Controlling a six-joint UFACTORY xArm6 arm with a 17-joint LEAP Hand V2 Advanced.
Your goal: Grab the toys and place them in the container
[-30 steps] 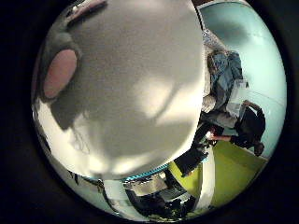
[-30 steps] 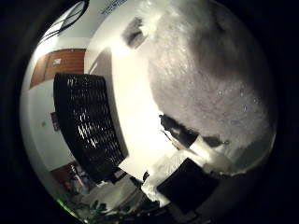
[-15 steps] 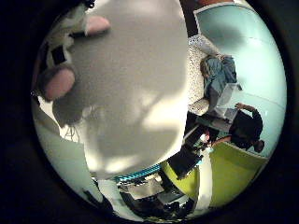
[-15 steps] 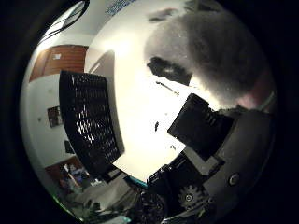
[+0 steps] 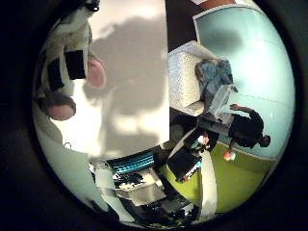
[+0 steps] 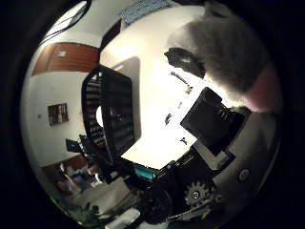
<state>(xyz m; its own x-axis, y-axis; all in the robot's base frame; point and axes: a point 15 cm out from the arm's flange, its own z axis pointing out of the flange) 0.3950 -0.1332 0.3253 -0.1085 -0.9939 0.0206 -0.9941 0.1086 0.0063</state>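
1. White table (image 6: 157,109) carries a black mesh container (image 6: 107,119), frame centre-left; white wall (image 5: 250,62) beyond.
2. Grey plush toy (image 6: 224,52), pink-footed, upper right.
3. Hand (image 6: 209,119) fingers curled around the toy.

Strong fisheye, black vignette all round. White tabletop (image 6: 152,109) blown out by overhead glare; soft blotchy shadows on it. Grey furry plush toy (image 6: 224,52) blurred, close to lens.

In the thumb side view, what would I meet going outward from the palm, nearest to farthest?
The hand itself → grey furry toy → black mesh container on the white table → far wall with a brown panel.
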